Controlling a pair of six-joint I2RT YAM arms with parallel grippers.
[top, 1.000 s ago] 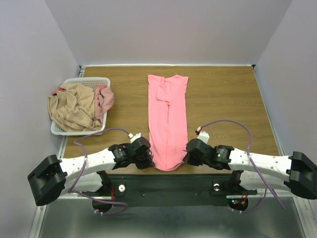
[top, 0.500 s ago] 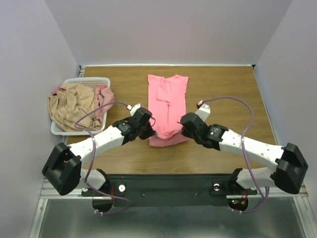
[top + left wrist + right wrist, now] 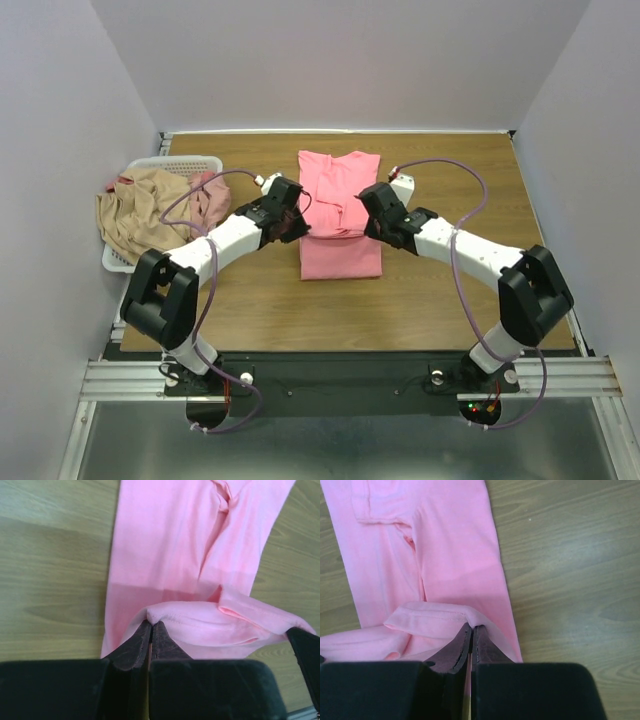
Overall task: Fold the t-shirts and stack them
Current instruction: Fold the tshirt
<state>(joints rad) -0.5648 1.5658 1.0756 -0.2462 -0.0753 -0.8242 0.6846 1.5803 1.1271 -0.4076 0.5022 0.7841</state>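
A salmon-pink t-shirt [image 3: 340,215] lies lengthwise in the middle of the table, its near end folded up over its middle. My left gripper [image 3: 303,222] is shut on the left corner of the hem [image 3: 155,614]. My right gripper [image 3: 362,220] is shut on the right corner of the hem [image 3: 470,619]. Both hold the hem a little above the shirt's middle. A tan-beige t-shirt [image 3: 140,212] and a dusty pink t-shirt [image 3: 208,192] lie crumpled in the basket at the left.
A white slatted basket [image 3: 178,163] stands at the table's left edge, with cloth spilling over its near and left sides. Bare wood [image 3: 470,190] lies right of the shirt. Purple cables loop above both arms.
Both grippers have carried the shirt's near hem from the table's front edge toward the back, folding the lower half over. Both arms have stretched out.
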